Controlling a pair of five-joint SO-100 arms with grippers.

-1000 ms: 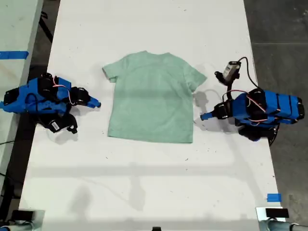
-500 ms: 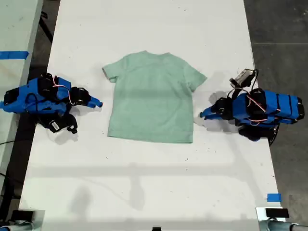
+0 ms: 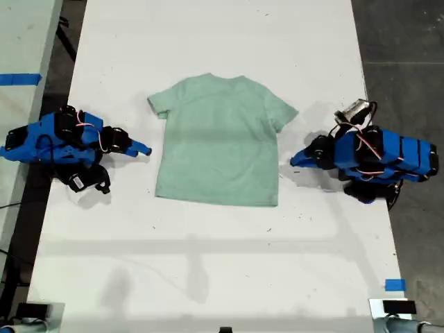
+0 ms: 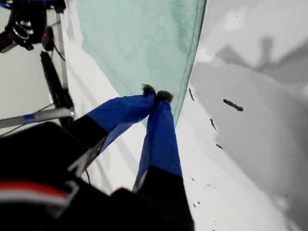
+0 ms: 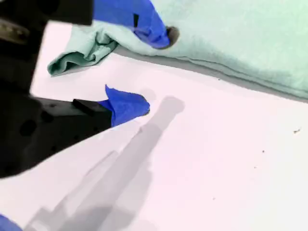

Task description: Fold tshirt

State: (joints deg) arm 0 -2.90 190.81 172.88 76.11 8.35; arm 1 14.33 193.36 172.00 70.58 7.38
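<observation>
The pale mint-green tshirt lies flat, spread out in the middle of the white table. My first gripper is at the exterior view's right, just off the shirt's side edge. In the first wrist view it is shut with nothing in it, its tips lined up over a lower corner of the tshirt. My second gripper is at the exterior view's left, close to the other side edge. It stands open, one finger over the tshirt's edge beside the rumpled sleeve, the other low by the table.
The white table runs on toward the exterior view's bottom, with soft shadows on it. A blue tape patch sits near its bottom right corner. A second table with blue tape stands at the exterior view's left.
The arm at the exterior view's right rolled its wrist, swinging its camera in over the arm. The other arm's gripper crept a little closer to the shirt. The shirt has not moved.
</observation>
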